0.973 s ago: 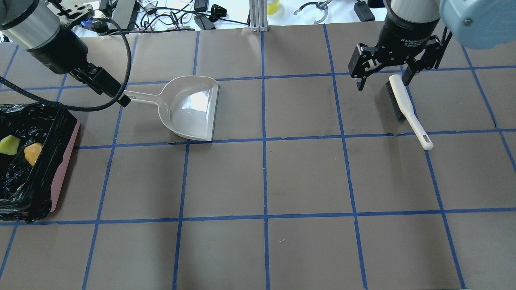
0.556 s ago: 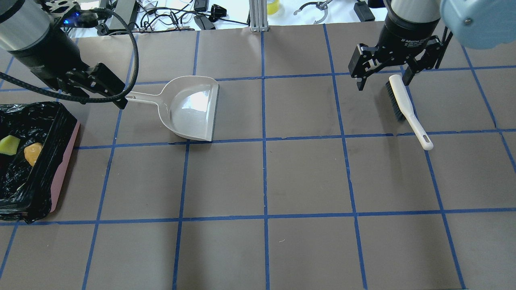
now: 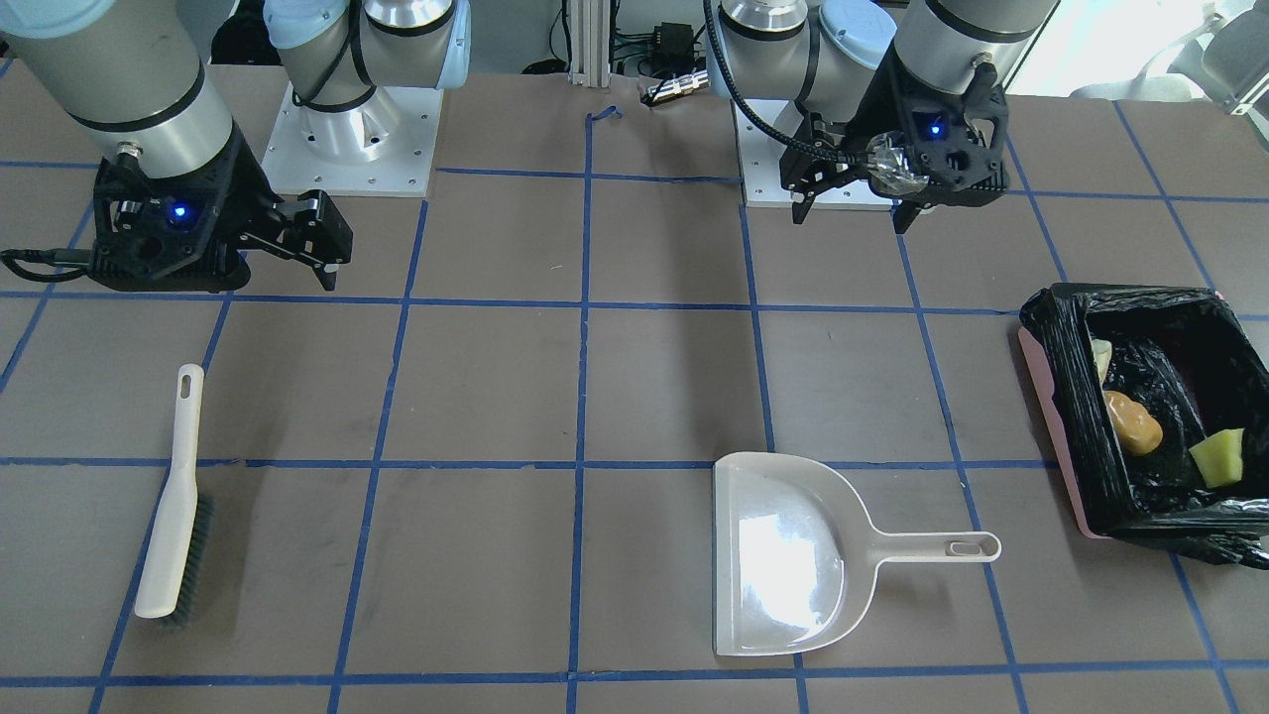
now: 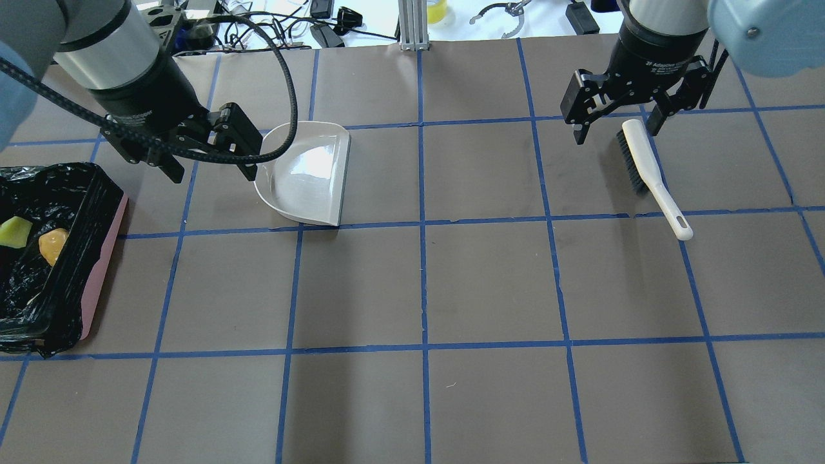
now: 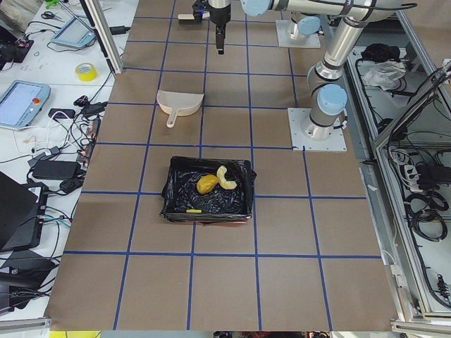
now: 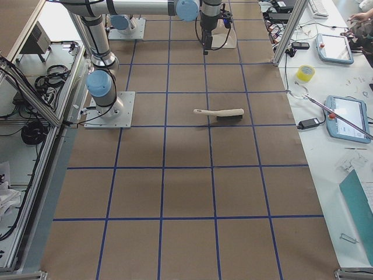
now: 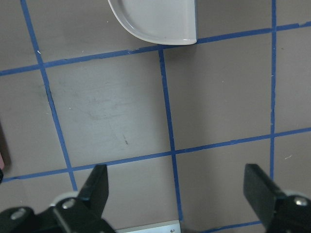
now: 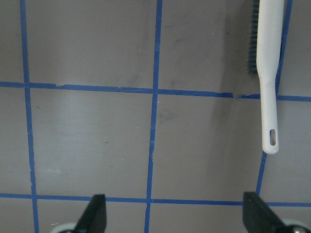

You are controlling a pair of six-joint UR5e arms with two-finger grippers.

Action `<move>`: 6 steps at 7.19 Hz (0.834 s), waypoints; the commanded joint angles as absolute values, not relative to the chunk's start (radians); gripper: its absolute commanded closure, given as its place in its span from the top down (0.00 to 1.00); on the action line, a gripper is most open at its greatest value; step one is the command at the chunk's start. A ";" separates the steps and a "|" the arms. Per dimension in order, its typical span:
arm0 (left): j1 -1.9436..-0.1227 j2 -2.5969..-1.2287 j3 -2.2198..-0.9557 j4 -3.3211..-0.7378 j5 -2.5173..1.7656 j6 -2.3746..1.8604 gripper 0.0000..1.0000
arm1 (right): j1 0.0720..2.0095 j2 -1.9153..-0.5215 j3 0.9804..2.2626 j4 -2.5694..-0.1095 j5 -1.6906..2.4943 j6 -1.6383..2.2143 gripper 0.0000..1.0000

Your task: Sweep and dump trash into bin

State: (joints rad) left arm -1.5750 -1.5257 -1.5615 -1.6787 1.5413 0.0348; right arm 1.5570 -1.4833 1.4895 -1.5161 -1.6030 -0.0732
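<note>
**Left gripper** [image 4: 211, 171]: within the last second it has drawn back from the handle tip of the dustpan [image 4: 306, 174] and risen. Its jaws are spread, with nothing between them. The dustpan has not shifted and lies flat on the counter [image 4: 490, 283], its pan bare.

**Right gripper** [image 4: 615, 132]: position unchanged high up near the handle end of the brush [image 4: 648, 171], jaws released. The brush lies untouched on the counter.

**Trash:** the orange-brown lump [image 3: 1132, 423], yellow wedge [image 3: 1217, 458] and cream peel piece [image 3: 1100, 359] are all inside the bin [image 3: 1056, 397] — no scrap is seen on the counter.

**Assessment:** both tools are set down and let go, and the load is dumped. The task appears complete — only the retreat of the arms remains.
</note>
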 commanded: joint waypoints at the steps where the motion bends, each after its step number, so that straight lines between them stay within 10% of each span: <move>1: -1.589 -1.525 -1.560 -1.684 1.571 -0.032 1.00 | 1.554 -1.483 1.489 -1.516 -1.601 -0.078 1.00; 6: -1.574 -1.549 -1.586 -1.528 1.575 -0.051 1.00 | 1.554 -1.489 1.486 -1.552 -1.591 -0.072 1.00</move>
State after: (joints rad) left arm -1.5804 -1.5369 -1.5743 -1.5914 1.5755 -0.0518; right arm 1.5537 -1.4887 1.4878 -1.5383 -1.5944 -0.0720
